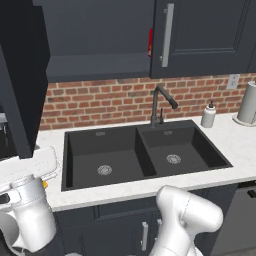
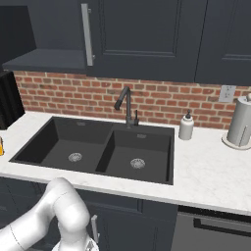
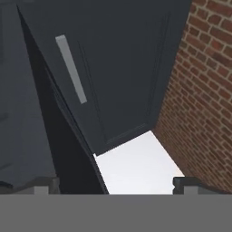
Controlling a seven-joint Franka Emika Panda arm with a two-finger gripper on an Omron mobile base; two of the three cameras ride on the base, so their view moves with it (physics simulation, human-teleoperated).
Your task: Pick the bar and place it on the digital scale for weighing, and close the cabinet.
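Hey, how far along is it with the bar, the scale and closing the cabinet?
Done: unclear. The digital scale is just an orange sliver at the frame edge, so the bar's placement can't be confirmed. In hand: the open, empty gripper faces the swung-out cabinet door near its handle. Left: the cabinet stands open and needs closing.

Dark charcoal cabinet (image 1: 100, 35) door (image 3: 113, 68) stands open.
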